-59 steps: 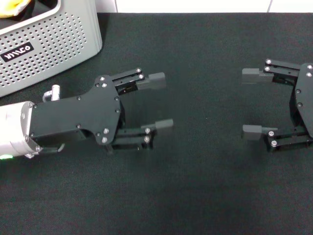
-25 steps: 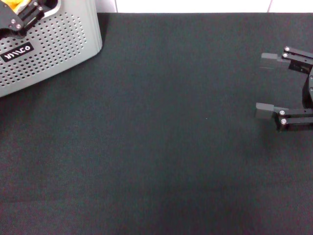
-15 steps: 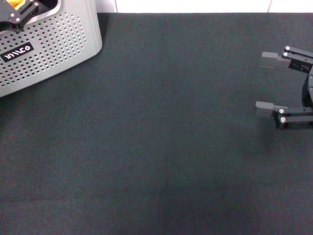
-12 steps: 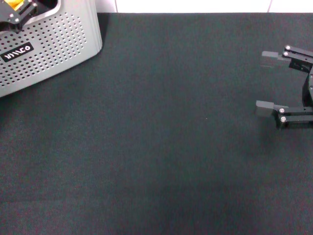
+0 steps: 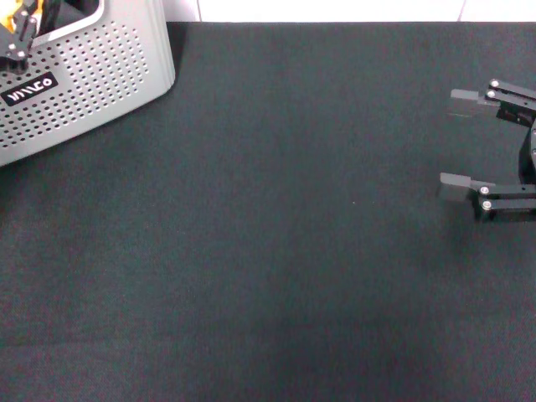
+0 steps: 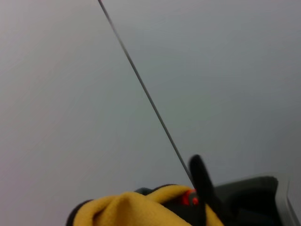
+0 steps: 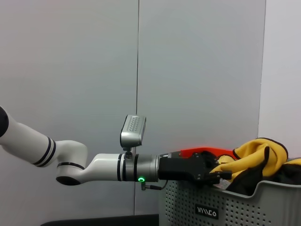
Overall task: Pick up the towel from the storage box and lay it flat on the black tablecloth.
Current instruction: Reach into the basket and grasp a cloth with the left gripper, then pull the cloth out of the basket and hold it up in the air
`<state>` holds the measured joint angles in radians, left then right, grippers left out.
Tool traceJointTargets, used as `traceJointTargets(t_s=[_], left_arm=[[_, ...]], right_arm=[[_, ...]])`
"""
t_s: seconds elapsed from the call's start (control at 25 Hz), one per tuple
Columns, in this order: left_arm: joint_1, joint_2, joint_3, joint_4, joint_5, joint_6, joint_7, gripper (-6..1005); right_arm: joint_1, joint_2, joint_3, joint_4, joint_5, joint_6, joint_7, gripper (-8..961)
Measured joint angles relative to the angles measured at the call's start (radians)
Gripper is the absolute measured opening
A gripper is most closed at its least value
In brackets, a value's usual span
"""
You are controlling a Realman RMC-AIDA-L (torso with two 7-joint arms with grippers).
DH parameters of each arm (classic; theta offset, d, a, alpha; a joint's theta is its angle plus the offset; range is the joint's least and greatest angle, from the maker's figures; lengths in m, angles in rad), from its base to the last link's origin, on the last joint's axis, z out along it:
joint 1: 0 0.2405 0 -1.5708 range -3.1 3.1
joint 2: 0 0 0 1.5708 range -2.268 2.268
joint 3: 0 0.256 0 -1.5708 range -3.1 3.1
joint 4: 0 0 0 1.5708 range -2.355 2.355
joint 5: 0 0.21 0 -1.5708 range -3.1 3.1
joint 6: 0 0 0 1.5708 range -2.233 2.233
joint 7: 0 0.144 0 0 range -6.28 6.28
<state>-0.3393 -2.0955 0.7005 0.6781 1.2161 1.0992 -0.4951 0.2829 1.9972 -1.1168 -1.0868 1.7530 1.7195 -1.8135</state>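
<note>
Two grippers are in view. The right gripper (image 5: 456, 142) hovers over the right edge of the black tablecloth (image 5: 293, 251) with its jaws spread wide, holding nothing and touching nothing; its two fingers (image 5: 466, 102) point toward the middle of the cloth. The left gripper (image 7: 221, 175) reaches into the open top of the storage box (image 5: 92, 75), which stands at the far left corner of the surface, partly on the tablecloth. In the right wrist view its black body lies level with the box rim, and its tip is buried among the folds of the towel (image 7: 256, 153), so whether its jaws are spread or closed on the cloth cannot be told. The towel is heaped in the box, its yellow face and black edging rising above the rim. In the head view only a sliver of the gripper and a yellow scrap show at the box's upper corner. The left wrist view shows a yellow fold of towel against a grey wall (image 6: 94, 94).
</note>
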Motion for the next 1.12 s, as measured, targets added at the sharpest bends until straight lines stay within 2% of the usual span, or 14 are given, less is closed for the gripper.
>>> traceJointTargets(t_s=[0.12,0.24,0.32,0.44,0.6,0.92,1.12], left_arm=[[-0.002,-0.001,0.000,-0.018,-0.009,0.004,0.000,455],[-0.003,0.000,0.003,-0.034,-0.055,0.021,-0.001,253],[-0.003,0.000,0.005,-0.049,-0.099,0.055,-0.004,178],[0.001,0.002,0.007,-0.053,-0.136,0.177,-0.048,66],[0.021,0.005,0.009,0.021,-0.127,0.391,-0.268,57],[0.037,0.006,0.003,0.127,-0.173,0.653,-0.575,53],[0.040,0.011,0.008,0.145,-0.226,0.788,-0.672,53]], right_arm=[[0.000,0.000,0.000,0.000,-0.005,0.001,-0.002,885],[0.002,0.000,0.000,0.009,-0.005,0.002,-0.011,885],[0.004,0.000,0.000,0.017,-0.005,0.004,-0.016,885],[0.004,0.000,-0.001,0.027,-0.004,0.004,-0.022,885],[0.013,0.000,0.000,0.049,0.001,0.004,-0.026,884],[0.027,0.001,0.000,0.068,0.001,0.004,-0.027,885],[0.033,0.002,0.002,0.068,0.020,0.004,-0.044,885]])
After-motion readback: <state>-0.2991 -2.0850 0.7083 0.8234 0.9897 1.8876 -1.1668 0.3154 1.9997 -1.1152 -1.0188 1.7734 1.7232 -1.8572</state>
